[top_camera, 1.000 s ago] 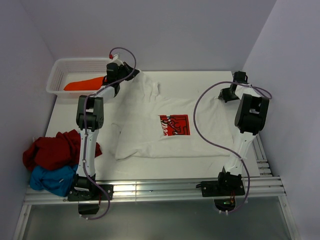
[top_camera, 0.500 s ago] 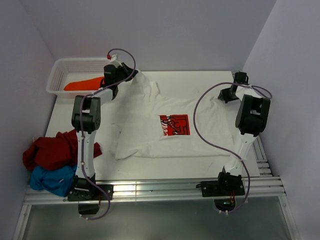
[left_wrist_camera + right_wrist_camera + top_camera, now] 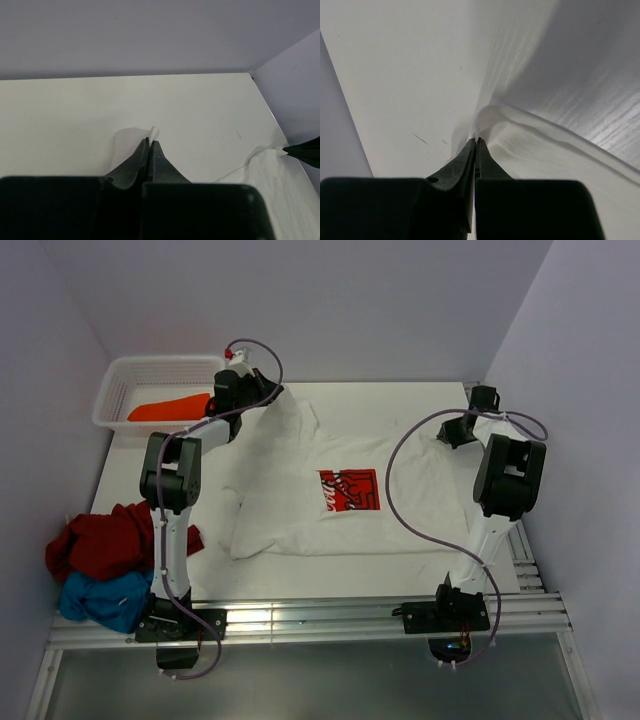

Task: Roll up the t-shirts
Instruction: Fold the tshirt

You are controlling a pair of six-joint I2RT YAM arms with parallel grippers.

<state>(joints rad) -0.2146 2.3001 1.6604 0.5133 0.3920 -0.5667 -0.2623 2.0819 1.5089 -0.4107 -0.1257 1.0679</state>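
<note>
The white t-shirt [image 3: 300, 500] with a red square chest print [image 3: 350, 490] lies spread on the table's middle. My left gripper [image 3: 268, 392] is shut on its far left corner, and a sliver of white cloth [image 3: 154, 132] pokes out past the tips [image 3: 150, 141]. Over at the far right corner, my right gripper [image 3: 447, 432] is shut on the shirt's edge, and the cloth [image 3: 560, 145] bunches in a fold at its tips [image 3: 476, 141]. An orange tee [image 3: 170, 406] lies in the basket. Dark red [image 3: 105, 540] and blue [image 3: 100, 598] tees are heaped at the near left.
A white perforated basket [image 3: 130, 370] stands at the far left corner by the wall. Walls close in on the back and both sides. An aluminium rail [image 3: 330, 618] carries both arm bases along the near edge.
My left gripper has risen a little with the shirt's far left corner, pulling that cloth up into a ridge. The right gripper has barely moved.
</note>
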